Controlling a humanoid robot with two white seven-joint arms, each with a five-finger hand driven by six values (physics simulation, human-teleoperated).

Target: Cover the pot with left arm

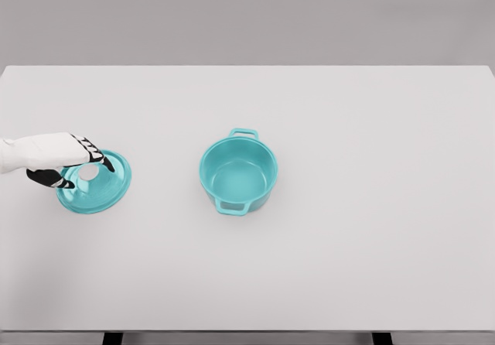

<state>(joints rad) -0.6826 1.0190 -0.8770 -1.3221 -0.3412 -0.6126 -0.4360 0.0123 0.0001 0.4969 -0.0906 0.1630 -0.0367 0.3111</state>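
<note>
Pot (238, 175) sits open mid-surface (348, 268); our left robot hand (73, 167) is open around the lid's knob — not yet gripping it for a clean lift.

- 1 teal pot (238, 173), open
- 1 teal lid (99, 186)
- 1 robot hand (73, 163) in view
- 1 white worktop (348, 244)

— Where's the pot (238, 176)?
— Near the table's middle, upright and uncovered: teal, round, empty, one loop handle at its far rim and one at its near rim.
— And the lid (99, 186)?
— Well apart, to the pot's left. Teal too, a shallow disc, tilted, with a pale knob at its centre.
</note>
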